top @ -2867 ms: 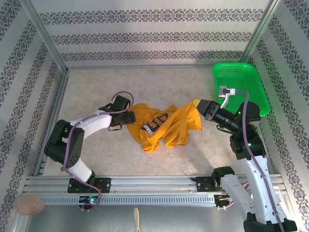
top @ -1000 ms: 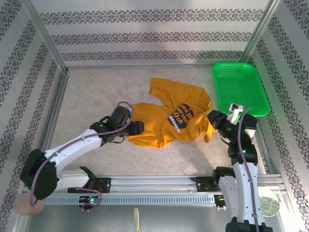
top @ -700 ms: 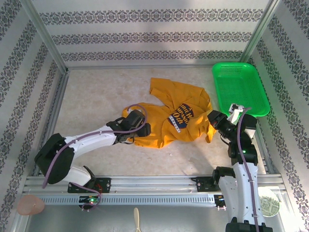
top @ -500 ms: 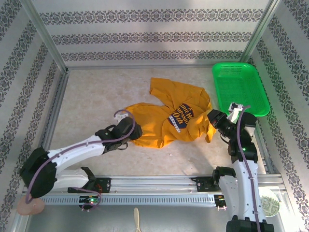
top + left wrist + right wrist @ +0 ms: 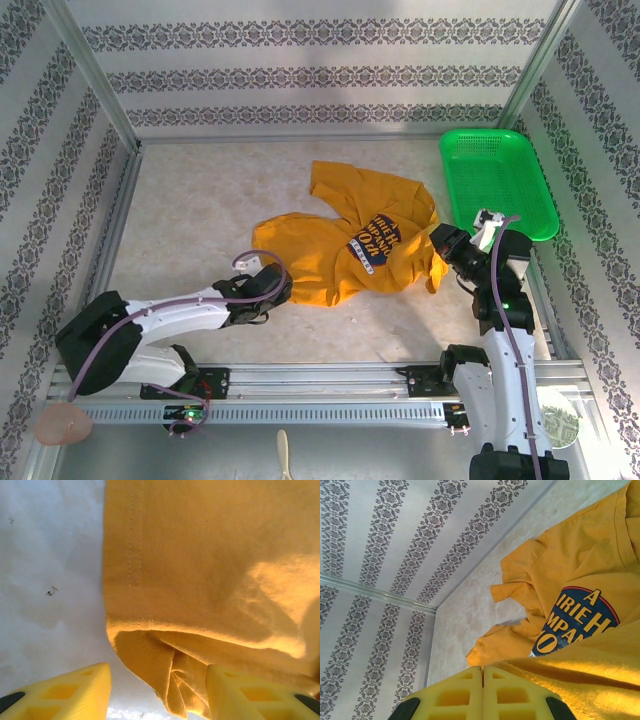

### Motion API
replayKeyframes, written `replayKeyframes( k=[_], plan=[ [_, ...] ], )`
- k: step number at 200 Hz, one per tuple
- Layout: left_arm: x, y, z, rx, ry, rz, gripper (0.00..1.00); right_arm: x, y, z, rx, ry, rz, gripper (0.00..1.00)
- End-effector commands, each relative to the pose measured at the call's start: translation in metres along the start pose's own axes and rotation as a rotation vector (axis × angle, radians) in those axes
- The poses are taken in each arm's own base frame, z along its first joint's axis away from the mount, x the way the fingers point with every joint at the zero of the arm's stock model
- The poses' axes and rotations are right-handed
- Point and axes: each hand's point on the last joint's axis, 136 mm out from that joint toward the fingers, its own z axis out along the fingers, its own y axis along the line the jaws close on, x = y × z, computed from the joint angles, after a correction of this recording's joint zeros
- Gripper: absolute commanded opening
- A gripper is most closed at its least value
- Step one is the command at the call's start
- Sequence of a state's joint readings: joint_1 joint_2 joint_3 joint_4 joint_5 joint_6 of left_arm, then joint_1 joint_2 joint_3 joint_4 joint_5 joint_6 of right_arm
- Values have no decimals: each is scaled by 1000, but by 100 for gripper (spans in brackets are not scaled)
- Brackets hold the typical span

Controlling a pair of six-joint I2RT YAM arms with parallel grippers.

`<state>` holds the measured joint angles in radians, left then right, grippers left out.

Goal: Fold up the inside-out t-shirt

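Starting at the near edge, the left hand is seen low on the desk with its fingers apart. A bunched fold of the hem of the inside-out t-shirt is framed between them, and the cloth is not yet clamped. Slightly farther off, to the right, the right hand is closed tight. The shirt's right edge is met at its tips, so that edge is judged to be pinched there. The shirt itself is spread, crumpled, across the middle of the desk, with the navy and white print turned upward and one sleeve pointed toward the far wall.

Several layers are gathered in the fold before the left hand. More than one thickness could be caught if the fingers were closed here, and the hem would then be lifted as a wad rather than a flat edge. If only the tip of the fold were taken, it could be lost once tension is applied against the right hand.

Farthest off, at the far right, the green basket is set just beside the shirt's shoulder; nothing is seen lying in it.
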<state>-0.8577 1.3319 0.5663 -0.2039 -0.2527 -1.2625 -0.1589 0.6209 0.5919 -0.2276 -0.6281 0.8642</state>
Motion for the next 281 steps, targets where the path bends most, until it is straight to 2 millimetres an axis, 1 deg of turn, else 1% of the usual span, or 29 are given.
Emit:
replayKeyframes(
  k=[1,17,32,38,44,57,64,73,75,85,99,104,106,110,117,119,123,124,126,139,147,158,177,196,214,240,263,271,281],
  plan=[
    [1,-5,6,16,-19,-54,52,-10,21,-3,-51,-25,-45,0],
    [0,-5,10,5,-33,-54,52,-11,23,-3,-56,-26,-47,0],
    [-2,-5,14,-8,-47,-54,48,-13,25,-4,-60,-28,-48,0],
    [-5,-6,16,-10,-59,-49,41,-14,26,-4,-62,-30,-48,0],
    [-7,-7,18,-11,-67,-44,31,-14,28,-3,-66,-29,-47,0],
    [-18,-14,21,7,-76,-44,0,-20,34,-2,-82,-38,-43,0],
    [-30,-19,19,21,-86,-43,0,-25,40,-1,-98,-46,-39,0],
    [-53,-28,8,46,-117,-42,0,-34,49,0,-118,-58,-34,0],
    [-61,-33,3,63,-130,-31,0,-36,52,1,-123,-61,-34,0],
    [-98,-46,-21,102,-187,-21,0,-52,70,1,-160,-82,-45,0],
    [-157,-64,-70,183,-269,-19,0,-80,107,-1,-216,-118,-88,0],
    [-181,-73,-93,226,-307,-29,0,-90,122,-4,-237,-134,-106,0],
    [-187,-72,-100,232,-315,-34,0,-95,128,-5,-246,-142,-114,0],
    [-207,-80,-121,269,-354,-36,0,-104,137,-6,-258,-153,-121,0],
    [-233,-85,-149,304,-397,-37,0,-119,159,-12,-292,-181,-146,0],
    [-242,-89,-161,321,-413,-38,0,-123,164,-13,-298,-187,-147,0],
    [-252,-91,-174,340,-424,-36,0,-129,169,-15,-305,-197,-151,0],
    [-256,-92,-178,347,-431,-37,0,-133,174,-17,-312,-205,-154,0],
    [-265,-96,-190,366,-447,-39,0,-135,176,-17,-315,-209,-156,0],
    [-298,-107,-237,437,-491,-41,0,-160,209,-34,-365,-263,-180,0],
    [-311,-113,-263,465,-520,-32,0,-173,224,-44,-388,-295,-184,0],
    [-324,-118,-289,486,-557,-17,0,-186,240,-57,-414,-328,-189,0],
    [-335,-121,-321,502,-606,-5,0,-200,262,-77,-455,-367,-193,0],
    [-335,-121,-338,526,-632,-12,0,-202,277,-94,-482,-382,-199,0],
    [-327,-122,-352,584,-633,-30,0,-192,289,-107,-504,-379,-220,0],
    [-309,-122,-370,715,-611,-98,0,-176,300,-124,-539,-378,-225,0],
    [-293,-120,-387,830,-595,-164,0,-163,321,-146,-579,-387,-261,0],
    [-290,-117,-386,841,-589,-187,0,-160,329,-154,-593,-395,-281,0],
    [-287,-110,-381,828,-585,-221,0,-160,334,-158,-596,-403,-291,0]
  ],
)
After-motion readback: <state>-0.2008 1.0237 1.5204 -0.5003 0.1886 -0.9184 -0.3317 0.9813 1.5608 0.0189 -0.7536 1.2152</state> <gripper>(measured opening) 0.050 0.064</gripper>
